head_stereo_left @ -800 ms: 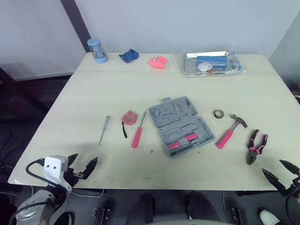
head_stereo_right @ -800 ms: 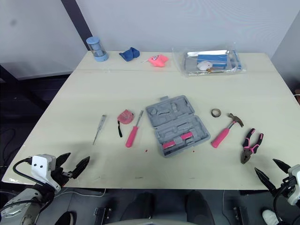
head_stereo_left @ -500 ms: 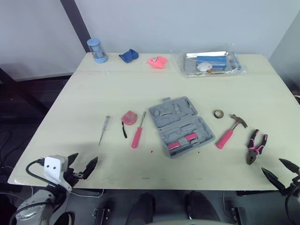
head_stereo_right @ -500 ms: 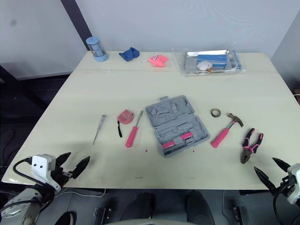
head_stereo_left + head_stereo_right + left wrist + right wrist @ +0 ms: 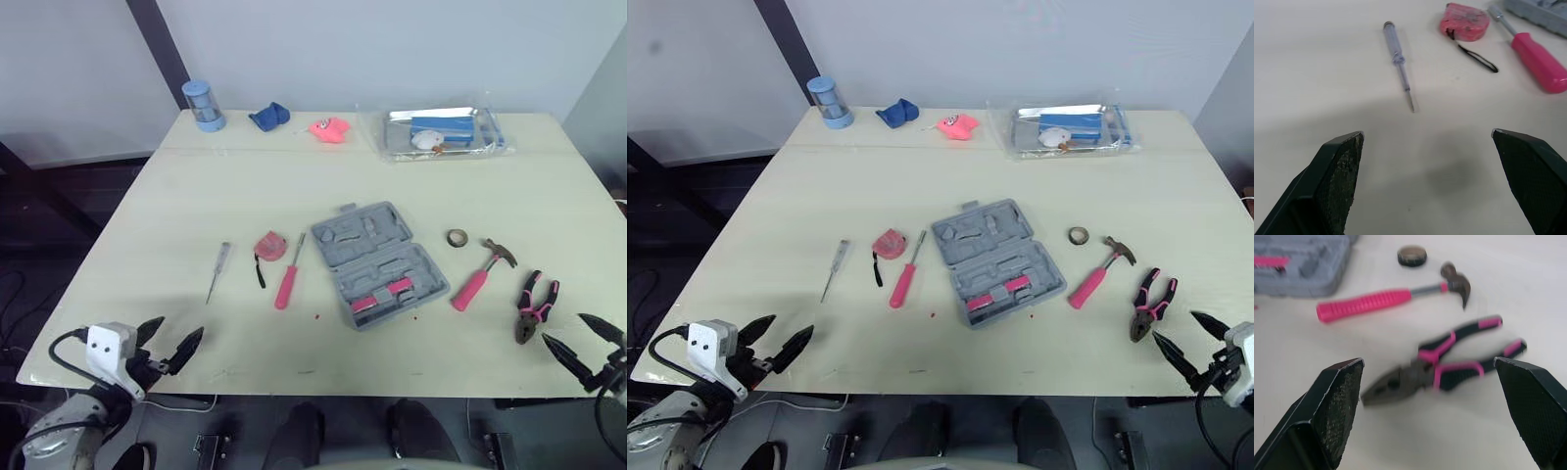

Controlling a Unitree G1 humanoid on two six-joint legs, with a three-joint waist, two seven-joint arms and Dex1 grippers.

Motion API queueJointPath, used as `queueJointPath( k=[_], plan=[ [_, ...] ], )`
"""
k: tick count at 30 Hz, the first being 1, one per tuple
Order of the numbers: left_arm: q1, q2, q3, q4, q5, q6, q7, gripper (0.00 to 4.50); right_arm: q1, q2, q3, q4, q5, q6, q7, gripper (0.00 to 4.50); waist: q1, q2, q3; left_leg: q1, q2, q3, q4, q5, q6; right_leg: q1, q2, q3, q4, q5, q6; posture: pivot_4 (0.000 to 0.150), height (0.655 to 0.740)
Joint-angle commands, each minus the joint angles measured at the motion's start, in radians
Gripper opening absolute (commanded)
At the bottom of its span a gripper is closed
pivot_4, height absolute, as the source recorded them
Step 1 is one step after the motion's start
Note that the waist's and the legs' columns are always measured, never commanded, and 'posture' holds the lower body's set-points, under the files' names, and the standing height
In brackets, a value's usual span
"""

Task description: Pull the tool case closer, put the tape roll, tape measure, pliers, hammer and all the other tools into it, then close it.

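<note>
Near the table's [image 5: 294, 196] right edge, the spread, empty right gripper [image 5: 561, 325] is edging toward the pliers [image 5: 534, 308], not the case [image 5: 380, 262].

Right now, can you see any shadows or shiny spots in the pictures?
Left wrist view: a soft grey shadow lies on the table between the open fingers of the left gripper. Left eye view: the clear plastic packet at the table's far edge catches bright glints of light.
</note>
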Motion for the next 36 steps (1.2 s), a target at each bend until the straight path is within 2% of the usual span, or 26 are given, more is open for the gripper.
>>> queueJointPath(
  k=[1,7,16,19,20,21,22,23,24,25,26,28,29,30,32,34,36],
  plan=[
    [-0.002,0.031,0.01,-0.04,-0.024,0.005,-0.044,4.46,-0.051,-0.031,0.0,-0.059,0.029,0.056,-0.001,4.5,0.0,0.0,0.0,0.0,0.0,0.0,0.0,0.0,0.0,0.0,0.0,0.0,0.0,0.0,0.0,0.15,0.74],
    [-0.078,0.084,-0.057,-0.083,-0.034,0.035,-0.127,4.46,-0.245,-0.084,0.103,-0.037,0.001,0.164,0.019,4.5,0.001,0.0,0.0,0.0,0.0,0.0,0.0,0.0,0.0,0.0,0.0,0.0,0.0,0.0,0.0,0.15,0.74],
    [-0.256,0.146,-0.187,-0.026,-0.008,0.063,-0.241,4.46,-0.635,-0.098,0.366,0.16,-0.212,0.251,-0.019,4.5,-0.002,0.001,0.001,-0.001,0.0,-0.001,0.0,0.0,0.0,-0.001,0.0,-0.001,0.0,0.0,0.0,0.15,0.74],
    [-0.324,0.15,-0.234,0.003,0.001,0.066,-0.273,3.69,-0.766,-0.078,0.441,0.268,-0.27,0.239,-0.001,4.5,-0.002,0.001,0.002,-0.001,0.0,-0.001,0.0,0.0,0.0,-0.001,0.0,-0.001,0.0,0.0,0.0,0.15,0.74],
    [-0.344,0.151,-0.247,0.013,0.003,0.067,-0.282,3.12,-0.804,-0.07,0.46,0.301,-0.282,0.238,0.008,4.5,-0.002,0.001,0.002,-0.001,0.0,-0.001,0.0,0.0,0.0,-0.001,0.0,-0.001,0.001,0.0,0.0,0.15,0.74],
    [-0.368,0.151,-0.266,0.026,0.007,0.069,-0.296,2.77,-0.853,-0.058,0.485,0.347,-0.303,0.23,0.018,4.5,-0.002,0.001,0.002,-0.001,0.0,-0.001,0.0,0.0,0.0,-0.001,0.0,-0.001,0.0,0.0,0.0,0.15,0.74],
    [-0.392,0.151,-0.286,0.04,0.014,0.071,-0.31,2.15,-0.903,-0.043,0.51,0.396,-0.323,0.222,0.028,4.5,-0.002,0.001,0.002,-0.001,0.0,-0.001,0.0,0.0,0.0,-0.002,0.0,-0.002,0.0,0.0,0.0,0.15,0.74],
    [-0.411,0.152,-0.302,0.052,0.019,0.075,-0.323,2.02,-0.944,-0.029,0.53,0.439,-0.341,0.214,0.036,4.5,-0.004,0.001,0.002,-0.001,0.0,-0.001,0.0,0.0,0.0,-0.002,0.0,-0.002,0.0,0.0,0.0,0.15,0.74],
    [-0.432,0.151,-0.319,0.064,0.023,0.078,-0.338,1.47,-0.986,-0.013,0.551,0.486,-0.363,0.199,0.037,4.08,-0.006,0.001,0.002,-0.001,0.0,-0.001,0.0,0.0,0.0,-0.002,0.0,-0.001,0.0,0.0,0.0,0.15,0.74],
    [-0.45,0.151,-0.333,0.077,0.028,0.08,-0.348,1.11,-1.022,0.001,0.566,0.531,-0.384,0.181,0.035,3.92,-0.007,0.001,0.003,-0.002,0.0,-0.001,0.0,0.0,0.0,-0.003,0.0,-0.001,0.001,0.0,0.0,0.15,0.74],
    [-0.471,0.149,-0.346,0.091,0.03,0.089,-0.356,0.6,-1.056,0.017,0.583,0.574,-0.406,0.161,0.032,3.53,-0.007,0.001,0.003,-0.002,0.0,-0.001,0.0,0.0,0.0,-0.003,0.0,-0.001,0.001,0.0,0.0,0.15,0.74],
    [-0.509,0.15,-0.368,0.119,0.037,0.102,-0.37,0.13,-1.114,0.046,0.605,0.653,-0.436,0.133,0.022,3.0,-0.008,0.001,0.003,-0.002,0.0,-0.001,-0.001,0.0,0.0,-0.003,0.0,-0.002,0.001,0.0,0.0,0.15,0.74],
    [-0.529,0.15,-0.378,0.135,0.044,0.099,-0.378,0.0,-1.142,0.061,0.614,0.693,-0.451,0.119,0.014,2.48,-0.01,0.001,0.003,-0.002,0.0,-0.001,-0.001,0.0,0.0,-0.004,0.0,-0.002,0.001,0.0,0.0,0.15,0.74],
    [-0.554,0.149,-0.39,0.157,0.054,0.101,-0.383,0.0,-1.17,0.078,0.629,0.737,-0.472,0.102,0.006,2.18,-0.011,0.001,0.003,-0.002,0.0,-0.001,-0.001,0.0,0.0,-0.004,0.0,-0.002,0.002,0.0,0.0,0.15,0.74],
    [-0.595,0.147,-0.412,0.193,0.069,0.108,-0.394,0.0,-1.213,0.104,0.652,0.81,-0.511,0.067,-0.008,1.14,-0.013,0.001,0.003,-0.004,0.0,-0.002,-0.001,0.0,-0.001,-0.006,0.0,-0.002,0.002,0.0,0.0,0.15,0.74],
    [-0.627,0.142,-0.433,0.218,0.08,0.117,-0.406,0.0,-1.246,0.127,0.667,0.87,-0.54,0.035,-0.017,0.29,-0.018,0.001,0.003,-0.005,0.0,-0.002,-0.001,0.001,-0.002,-0.007,0.0,-0.002,0.002,0.0,0.0,0.15,0.74],
    [-0.649,0.135,-0.453,0.23,0.087,0.129,-0.418,0.0,-1.271,0.146,0.672,0.911,-0.553,0.019,-0.023,0.11,-0.02,0.001,0.003,-0.005,-0.001,-0.002,-0.001,0.001,-0.002,-0.007,0.0,-0.002,0.002,0.0,0.0,0.15,0.74]
  ],
)
